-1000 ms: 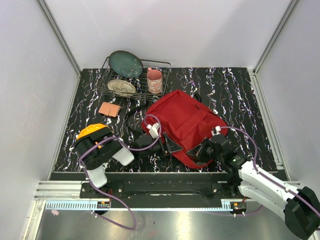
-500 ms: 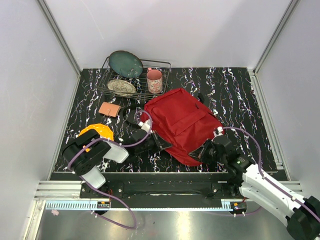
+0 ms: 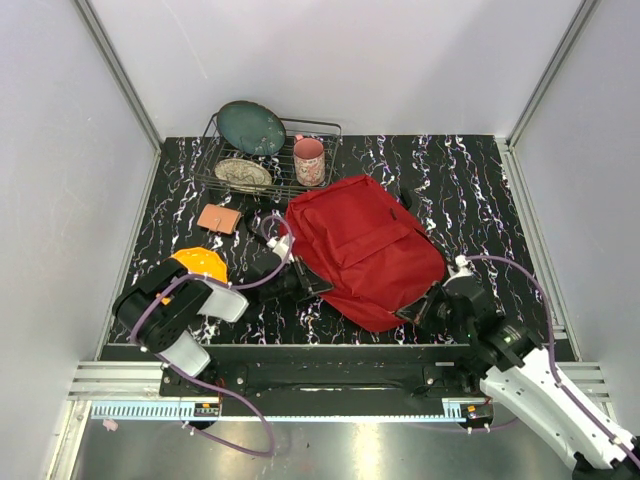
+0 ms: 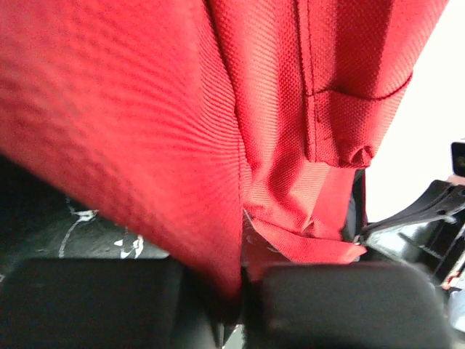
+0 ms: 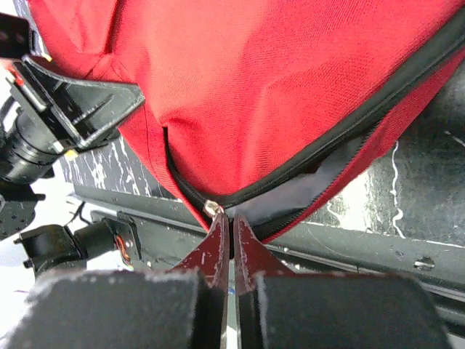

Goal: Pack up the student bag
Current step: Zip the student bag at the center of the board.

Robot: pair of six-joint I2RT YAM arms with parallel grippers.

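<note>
Gripping the student bag are left gripper and right gripper

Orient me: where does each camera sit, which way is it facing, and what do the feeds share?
Top external: above and behind the bases, looking down on the table; shows both arms, left gripper and right gripper on the student bag.
Left wrist: on the left wrist, facing along its shut fingers into pinched bag fabric.
Right wrist: on the right wrist, facing past its shut fingers at the bag's open zip.
Shared: all three show the bag.
</note>
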